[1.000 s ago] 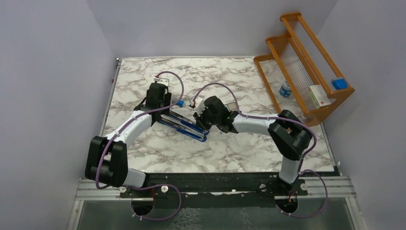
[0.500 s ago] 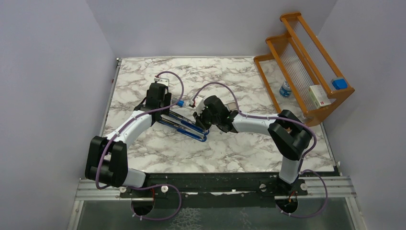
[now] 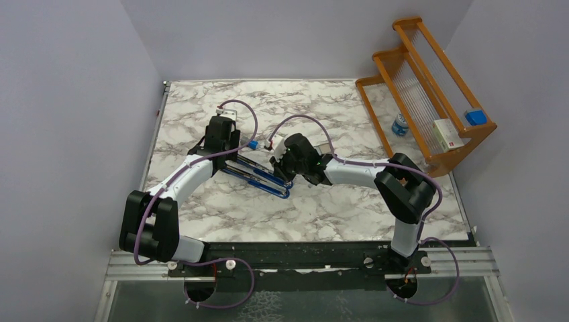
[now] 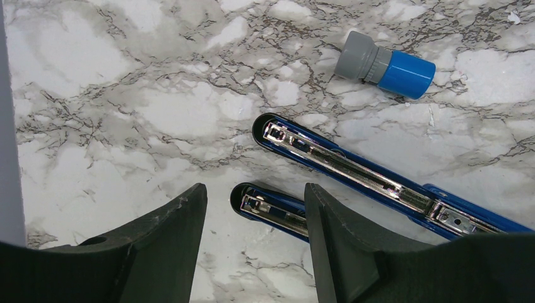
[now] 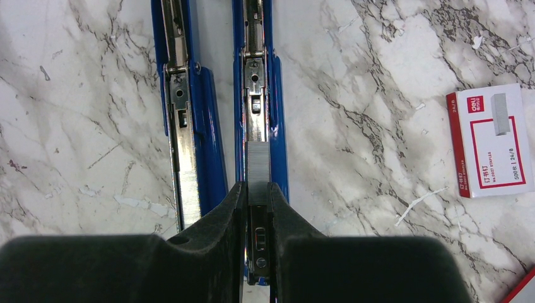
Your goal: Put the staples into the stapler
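Between right jaws, staples [image 5: 258,172] (over stapler [image 5: 213,145])

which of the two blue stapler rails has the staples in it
Both, in the right wrist view: a grey staple strip lies along the right-hand rail's channel, pinched by the right fingers. The left-hand rail shows a staple strip too.

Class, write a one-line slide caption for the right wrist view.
Right gripper pinches a staple strip over the open blue stapler's magazine; staple box lies alongside.
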Robot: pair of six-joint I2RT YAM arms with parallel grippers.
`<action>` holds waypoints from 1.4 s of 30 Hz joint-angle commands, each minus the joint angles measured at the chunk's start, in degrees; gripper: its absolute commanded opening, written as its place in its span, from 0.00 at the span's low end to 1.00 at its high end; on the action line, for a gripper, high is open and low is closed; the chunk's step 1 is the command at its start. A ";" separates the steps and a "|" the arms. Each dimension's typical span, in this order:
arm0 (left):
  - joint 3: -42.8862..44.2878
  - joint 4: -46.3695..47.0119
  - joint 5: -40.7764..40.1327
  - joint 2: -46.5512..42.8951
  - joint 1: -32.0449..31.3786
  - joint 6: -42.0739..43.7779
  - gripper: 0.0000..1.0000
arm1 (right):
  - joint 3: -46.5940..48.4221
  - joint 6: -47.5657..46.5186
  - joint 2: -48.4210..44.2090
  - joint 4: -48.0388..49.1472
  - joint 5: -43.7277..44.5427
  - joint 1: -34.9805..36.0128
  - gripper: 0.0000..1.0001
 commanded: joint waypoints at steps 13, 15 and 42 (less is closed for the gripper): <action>1.02 1.11 -0.58 -1.16 -0.14 0.37 0.61 | 2.06 -1.59 1.34 -2.78 3.20 0.33 0.16; 1.05 1.09 -0.58 -1.16 -0.14 0.36 0.61 | 2.35 -1.98 1.54 -3.41 3.25 0.33 0.16; 1.02 1.11 -0.41 -1.09 -0.14 0.38 0.61 | 2.13 -7.47 0.31 -5.18 8.60 1.62 0.17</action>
